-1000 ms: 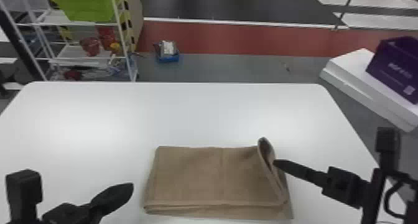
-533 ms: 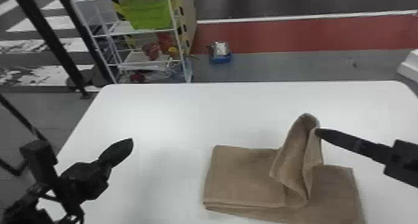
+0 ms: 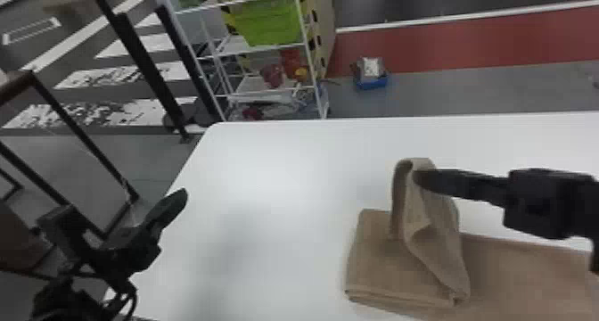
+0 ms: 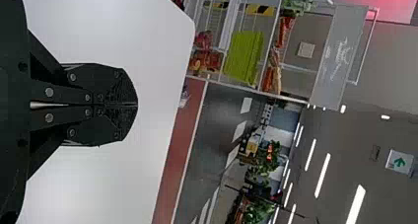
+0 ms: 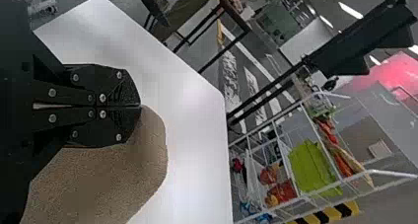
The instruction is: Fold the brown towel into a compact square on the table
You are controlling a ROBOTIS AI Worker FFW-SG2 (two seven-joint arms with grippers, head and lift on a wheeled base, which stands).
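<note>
Nearly level, right pincer [image 3: 418, 178] pointing leftward, brown towel [image 3: 434, 226] pinched

The head view's bottom crops the towel [image 3: 526, 275].

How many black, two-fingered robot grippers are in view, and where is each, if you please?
2: the left gripper, shut and empty, near the left edge of the white table; the right gripper, pinching a raised fold of the brown cloth towel.
</note>
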